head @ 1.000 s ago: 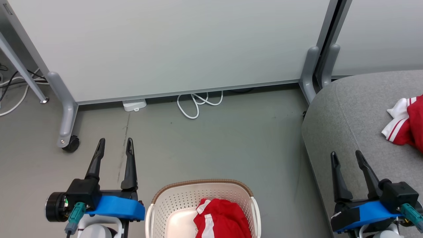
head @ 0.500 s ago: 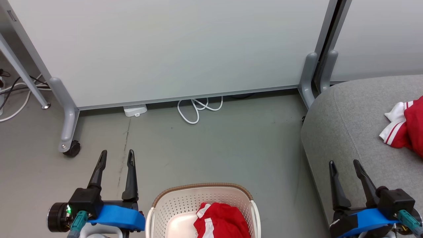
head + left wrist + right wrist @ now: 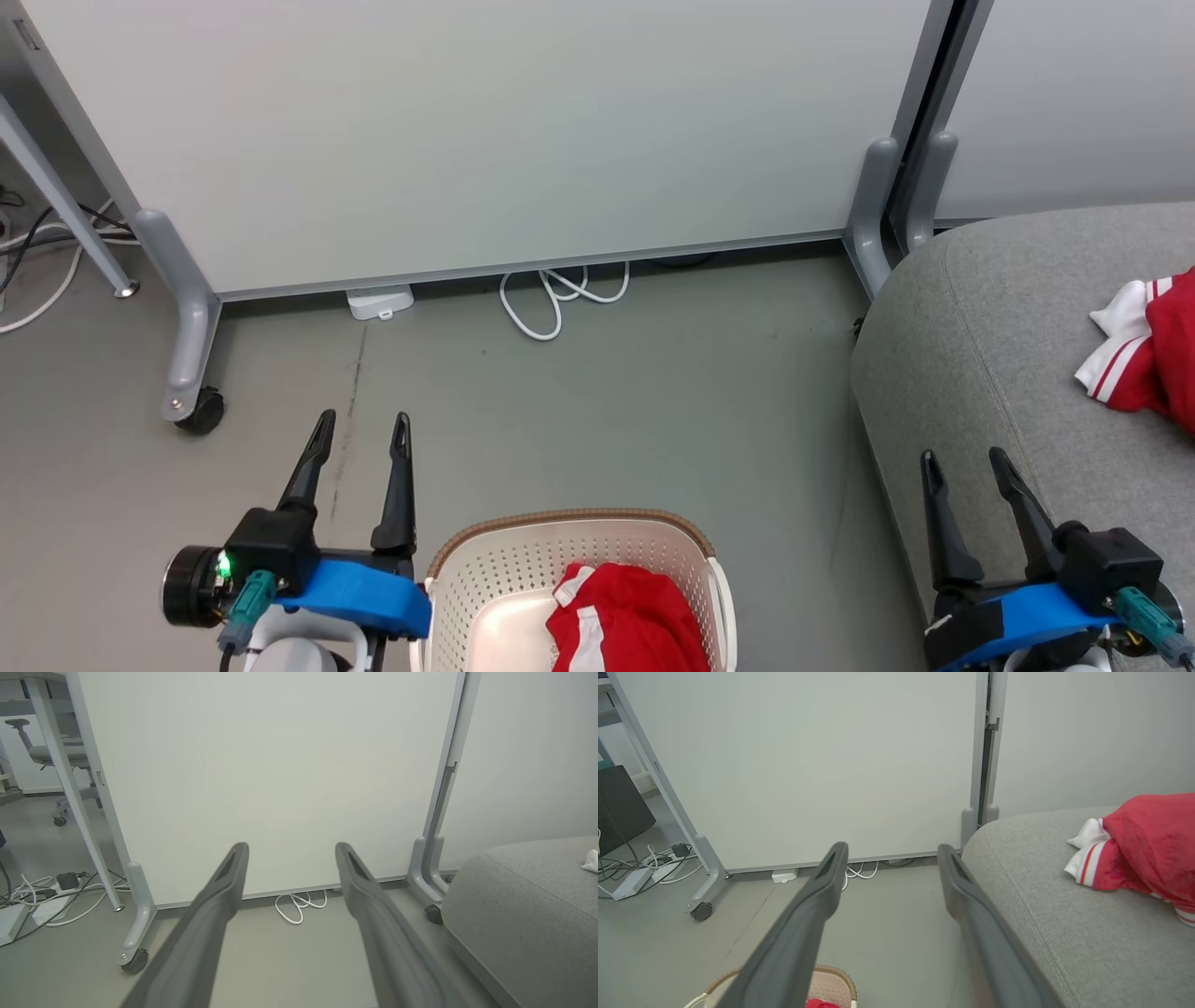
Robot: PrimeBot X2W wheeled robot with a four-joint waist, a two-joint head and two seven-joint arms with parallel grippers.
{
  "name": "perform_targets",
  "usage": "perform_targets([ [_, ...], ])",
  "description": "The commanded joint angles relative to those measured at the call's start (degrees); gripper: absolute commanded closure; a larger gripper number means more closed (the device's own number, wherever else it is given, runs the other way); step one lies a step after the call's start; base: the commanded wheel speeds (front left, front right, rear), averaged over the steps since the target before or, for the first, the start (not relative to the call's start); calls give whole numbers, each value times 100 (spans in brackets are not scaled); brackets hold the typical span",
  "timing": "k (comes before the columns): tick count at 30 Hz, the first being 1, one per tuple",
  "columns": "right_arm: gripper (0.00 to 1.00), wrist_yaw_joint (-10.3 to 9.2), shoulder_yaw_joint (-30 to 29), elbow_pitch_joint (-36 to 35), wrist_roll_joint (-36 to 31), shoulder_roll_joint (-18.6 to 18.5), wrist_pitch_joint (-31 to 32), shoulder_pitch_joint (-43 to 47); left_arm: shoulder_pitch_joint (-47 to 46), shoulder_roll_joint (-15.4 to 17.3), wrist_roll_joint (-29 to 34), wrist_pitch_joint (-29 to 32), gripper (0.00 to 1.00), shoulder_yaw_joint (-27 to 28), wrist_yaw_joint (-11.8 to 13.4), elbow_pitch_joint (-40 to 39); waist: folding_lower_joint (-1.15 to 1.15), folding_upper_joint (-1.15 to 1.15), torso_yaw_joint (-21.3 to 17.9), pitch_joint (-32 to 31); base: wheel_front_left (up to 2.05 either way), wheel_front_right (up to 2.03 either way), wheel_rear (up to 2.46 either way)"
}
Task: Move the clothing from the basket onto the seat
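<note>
The cream basket (image 3: 485, 579) with its brown rim sits on the floor at the bottom centre of the head view; its rim (image 3: 831, 970) also shows low in the right wrist view. One red garment with white stripes (image 3: 625, 621) lies inside it. A second red garment (image 3: 1153, 350) (image 3: 1143, 847) rests on the grey seat (image 3: 1008, 317) (image 3: 1041, 905) (image 3: 528, 905) at the right. My left gripper (image 3: 362, 425) (image 3: 292, 849) is open and empty, left of the basket. My right gripper (image 3: 962, 460) (image 3: 892, 849) is open and empty, at the seat's near left edge.
A pale partition panel (image 3: 485, 131) on grey wheeled legs (image 3: 191, 373) stands across the back. A white cable loop (image 3: 555, 294) and a small white box (image 3: 380, 301) lie at its foot. More cables (image 3: 51, 896) lie at far left. Bare grey floor separates the basket from the panel.
The head view has shifted slightly. My left gripper now sits further right, closer to the basket. The right gripper has stayed low near the seat's edge. Both garments are unmoved.
</note>
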Motion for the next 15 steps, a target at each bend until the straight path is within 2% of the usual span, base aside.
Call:
perform_targets([
  [1, 0, 1, 8, -14, -6, 13, -20, -77, -129, -7, 22, -15, 0, -14, -25, 35, 0, 0, -20, 48, 0, 0, 0],
  [8, 0, 1, 116, -100, -11, 14, -20, -389, -716, 105, 83, -15, 0, -448, -67, 493, 0, 0, -189, 508, 0, 0, 0],
  [15, 0, 1, 185, -179, -40, -22, -20, -802, -1367, 279, -103, -15, 0, -1242, -61, 1148, 0, 0, -419, 1107, 0, 0, 0],
])
